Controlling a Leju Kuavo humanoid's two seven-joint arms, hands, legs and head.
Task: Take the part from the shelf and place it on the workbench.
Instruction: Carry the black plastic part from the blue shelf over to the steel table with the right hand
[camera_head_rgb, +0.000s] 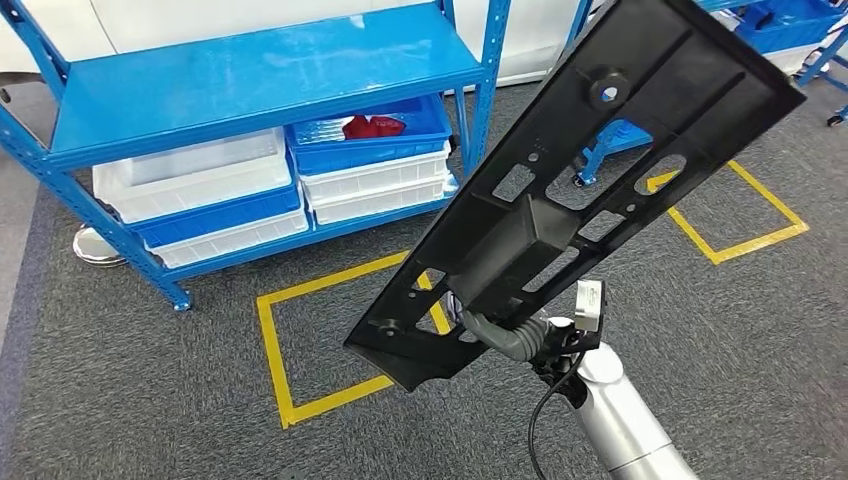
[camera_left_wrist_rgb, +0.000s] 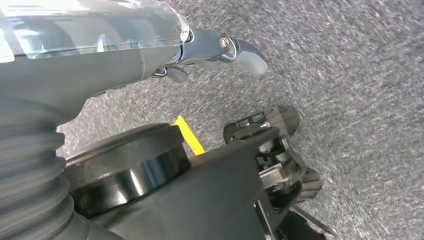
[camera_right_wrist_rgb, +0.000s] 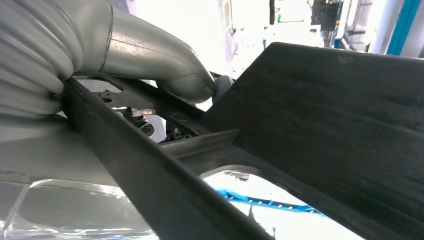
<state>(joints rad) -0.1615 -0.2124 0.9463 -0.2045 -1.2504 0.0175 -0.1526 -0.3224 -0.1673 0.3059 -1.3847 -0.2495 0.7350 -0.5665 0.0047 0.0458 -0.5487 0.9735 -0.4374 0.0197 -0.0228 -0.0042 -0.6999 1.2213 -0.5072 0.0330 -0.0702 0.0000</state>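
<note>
The part (camera_head_rgb: 600, 170) is a long black plastic panel with several cut-outs and a raised box in its middle. It is held up slanted in the head view, its far end reaching toward the upper right. My right hand (camera_head_rgb: 505, 335) grips it from beneath near its lower end and is mostly hidden by the panel. In the right wrist view the thumb (camera_right_wrist_rgb: 165, 65) presses on the rim of the part (camera_right_wrist_rgb: 350, 125). My left hand (camera_left_wrist_rgb: 215, 50) hangs over the grey carpet, holding nothing, with its fingers apart.
A blue shelf (camera_head_rgb: 260, 80) stands at the back left, its lower level holding white bins (camera_head_rgb: 190, 175) and a blue bin (camera_head_rgb: 370, 130) with red items. Yellow tape squares (camera_head_rgb: 270, 340) (camera_head_rgb: 740, 240) mark the carpet. Another blue rack (camera_head_rgb: 790, 20) is at the top right.
</note>
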